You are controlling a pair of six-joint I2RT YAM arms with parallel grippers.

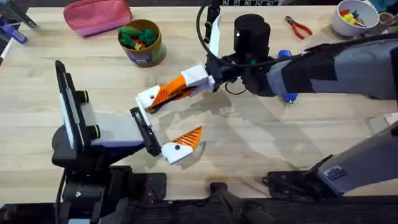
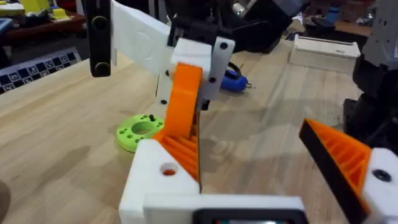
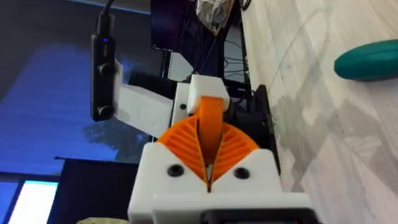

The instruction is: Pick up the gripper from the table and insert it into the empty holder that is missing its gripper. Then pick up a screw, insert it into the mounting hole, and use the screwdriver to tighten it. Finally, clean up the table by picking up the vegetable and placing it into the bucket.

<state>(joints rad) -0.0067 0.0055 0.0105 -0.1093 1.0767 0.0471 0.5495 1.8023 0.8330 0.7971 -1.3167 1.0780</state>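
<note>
Place: a robotics lab or workshop bench
Surface (image 1: 261,149): pale wood, two arm bases clamped at its near edge
Tools: red-handled pliers (image 1: 300,27); blue screwdriver (image 2: 235,81)
Clutter: pink pouch (image 1: 98,17); white bowl (image 1: 354,18) of coloured bits
Background: calibration-pattern board (image 2: 38,67); lit monitor (image 3: 31,202)

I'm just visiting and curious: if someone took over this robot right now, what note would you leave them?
Left gripper: jaws open, above the table.
Right gripper: jaws shut on the gripper, held in the left one's holder.
Screwdriver and vegetable lie on the table; bucket stands at the far side.
Done: gripper picked up.
Left: add and tighten the screw, vegetable into bucket.
</note>
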